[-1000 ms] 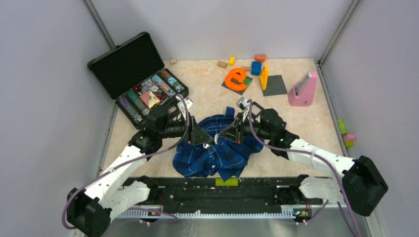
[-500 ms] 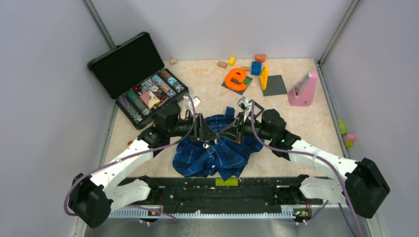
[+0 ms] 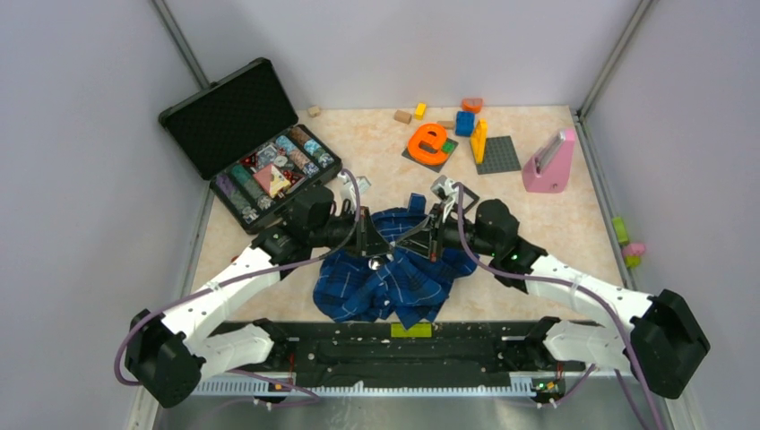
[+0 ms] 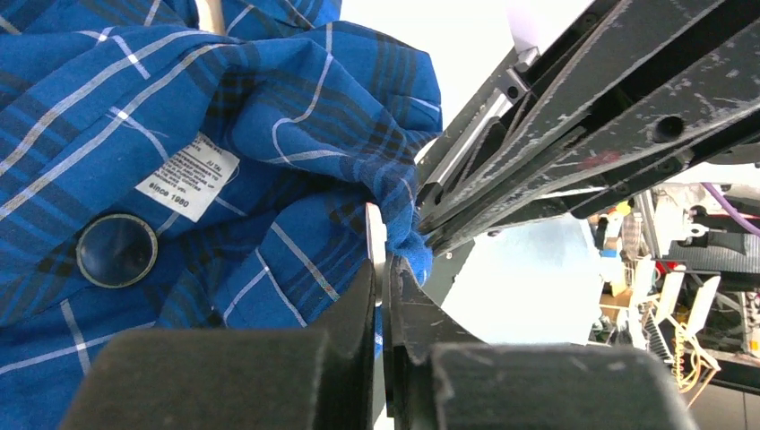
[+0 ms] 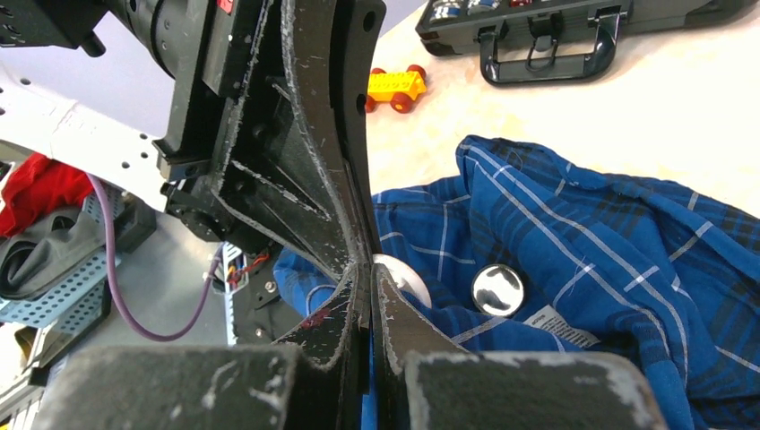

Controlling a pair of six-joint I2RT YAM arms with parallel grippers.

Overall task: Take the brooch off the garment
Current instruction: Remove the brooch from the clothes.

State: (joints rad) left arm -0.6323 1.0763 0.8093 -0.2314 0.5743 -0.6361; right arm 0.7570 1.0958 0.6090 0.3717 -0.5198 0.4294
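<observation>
Grasp step: left fingers (image 4: 354, 309) were clamped on the brooch (image 4: 375, 235) mid-frame, and right fingers (image 5: 401, 327) were pinched shut beside it. The next move probably called for opening the right fingers for a new grip.

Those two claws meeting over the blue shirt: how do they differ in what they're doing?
The left claw is pinched on the thin edge of a pale round disc, apparently the brooch; the right claw is shut beside it. The left claw reaches in from the black case's side, the right claw from the pink wedge's side. Both are black, scuffed, and meet tip to tip over the shirt.
</observation>
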